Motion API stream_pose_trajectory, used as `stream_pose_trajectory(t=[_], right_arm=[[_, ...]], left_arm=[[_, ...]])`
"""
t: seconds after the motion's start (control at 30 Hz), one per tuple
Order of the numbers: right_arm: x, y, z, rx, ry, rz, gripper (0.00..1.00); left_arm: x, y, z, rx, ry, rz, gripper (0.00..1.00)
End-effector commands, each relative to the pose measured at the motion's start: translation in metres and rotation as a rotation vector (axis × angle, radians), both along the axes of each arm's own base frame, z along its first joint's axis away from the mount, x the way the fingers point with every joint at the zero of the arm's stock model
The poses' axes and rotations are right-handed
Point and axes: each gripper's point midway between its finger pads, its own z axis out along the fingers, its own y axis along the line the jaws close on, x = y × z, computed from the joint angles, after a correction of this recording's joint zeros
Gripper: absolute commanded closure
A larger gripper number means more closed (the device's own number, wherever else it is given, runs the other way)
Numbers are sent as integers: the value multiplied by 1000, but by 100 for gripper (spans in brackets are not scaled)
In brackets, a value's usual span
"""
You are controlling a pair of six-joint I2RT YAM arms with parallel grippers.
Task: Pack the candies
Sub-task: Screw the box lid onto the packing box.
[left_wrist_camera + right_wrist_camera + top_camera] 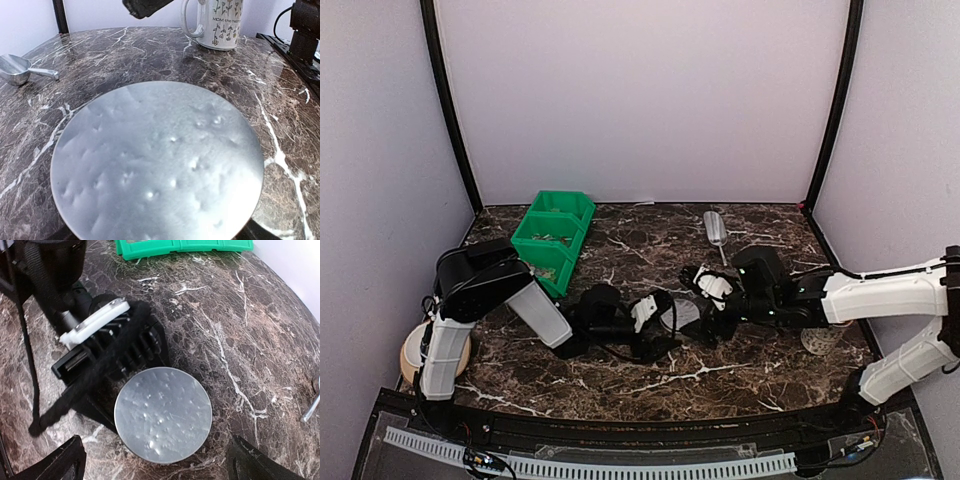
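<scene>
Starting at the left side of the top view, the left arm (460, 300) reaches from its base toward the middle of the dark marble table (620, 385). Behind it, near the back left corner, the green bin (555, 232) stands upright. The candies (552, 238) show only as a few small pale bits in its middle and front compartments, and they are too small to tell their colours.

More to the centre, the left gripper (668, 322) has its jaws closed on a round silver disc (162, 414). In the left wrist view the disc fills the space between the dark fingers, and its surface has many small dents. Whether something is under the disc, I cannot tell.

Just right of the disc is the right gripper (703, 300), pointing at it. Its fingers (55, 460) stand wide apart at both lower corners of the right wrist view, and they hold nothing. The disc lies just beyond them, not touching.

Behind the right gripper, a metal scoop (715, 228) lies flat on the table, well apart from the bin. A white mug (215, 22) with a flower print stands upright beyond the disc in the left wrist view
</scene>
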Motion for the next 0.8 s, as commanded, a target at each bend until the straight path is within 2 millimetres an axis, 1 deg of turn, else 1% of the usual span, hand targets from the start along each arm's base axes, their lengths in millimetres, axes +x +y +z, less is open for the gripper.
stream_pose_trajectory(t=[0.0,0.17,0.23,0.4,0.57,0.63,0.77], right_arm=[[-25,-9,-4,-55,3,185,3],[-36,-7,-8,-96,-1,301,3],[-40,-3,-10,-101,10,349,3],[-41,8,-15,-96,9,420,3],[-43,15,-16,-81,12,468,3],[-46,17,-15,-72,17,496,3],[-47,21,-12,-60,10,522,3]], left_arm=[[-64,53,-99,300,233,-158,21],[-83,54,-93,272,237,-272,21],[-90,54,-91,262,238,-310,21],[-104,55,-91,267,242,-382,21],[-113,54,-93,285,246,-430,21],[-115,54,-93,286,245,-438,21],[-116,54,-92,285,246,-448,21]])
